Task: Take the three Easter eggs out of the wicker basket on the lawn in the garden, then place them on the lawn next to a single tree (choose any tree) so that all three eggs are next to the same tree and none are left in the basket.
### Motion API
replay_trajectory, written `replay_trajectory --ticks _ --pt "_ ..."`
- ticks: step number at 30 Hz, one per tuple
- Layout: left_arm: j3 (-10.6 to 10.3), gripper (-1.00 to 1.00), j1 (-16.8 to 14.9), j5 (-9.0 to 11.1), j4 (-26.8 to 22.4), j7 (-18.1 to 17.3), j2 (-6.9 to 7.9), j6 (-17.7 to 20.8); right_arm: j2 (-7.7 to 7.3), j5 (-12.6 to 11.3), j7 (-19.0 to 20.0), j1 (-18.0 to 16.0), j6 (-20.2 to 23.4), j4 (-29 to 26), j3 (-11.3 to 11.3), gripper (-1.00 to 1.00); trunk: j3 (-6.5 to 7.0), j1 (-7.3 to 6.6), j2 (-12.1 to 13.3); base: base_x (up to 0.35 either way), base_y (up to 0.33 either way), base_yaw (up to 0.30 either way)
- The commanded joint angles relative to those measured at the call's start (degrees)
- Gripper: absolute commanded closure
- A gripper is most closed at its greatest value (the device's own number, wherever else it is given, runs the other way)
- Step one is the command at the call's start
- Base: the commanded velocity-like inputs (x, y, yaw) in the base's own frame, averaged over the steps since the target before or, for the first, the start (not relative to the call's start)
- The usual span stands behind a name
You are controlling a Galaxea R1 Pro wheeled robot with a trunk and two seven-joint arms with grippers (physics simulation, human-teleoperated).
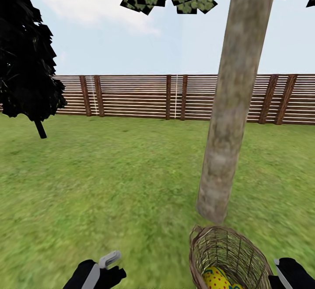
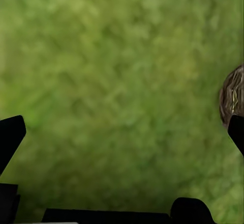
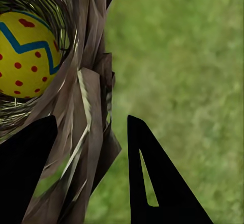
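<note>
basket (image 3: 86, 132) wall sits between right claw (image 3: 91, 173) fingers.

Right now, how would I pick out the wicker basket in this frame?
Find the thick pale trunk of the tree rising from the lawn. Just in front of its base is the wicker basket, brown, woven and round. It alone holds a yellow Easter egg with red dots, and the right pincer straddles its rim.

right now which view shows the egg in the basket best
The right wrist view: the egg is large and sharp inside the wicker basket, red dots and blue zigzag clear. The head view catches only its top at the frame's edge. The left wrist view shows just basket rim.
</note>
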Motion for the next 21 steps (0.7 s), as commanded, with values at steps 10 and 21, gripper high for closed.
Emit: replay_trajectory --ticks 10,21 --pt "0.1 -1.00 0.0 0.6 -0.1 0.3 -0.29 0.2 0.01 -0.5 -0.2 0.0 0.3 -0.1 -0.2 1.00 -0.06 0.00 0.0 0.302 0.000 0.000" --pt "0.2 -1.00 0.0 0.6 0.2 0.5 -0.29 0.2 0.08 -0.5 -0.2 0.0 0.3 -0.1 -0.1 1.00 -1.68 1.98 -3.6 0.008 0.000 0.000"
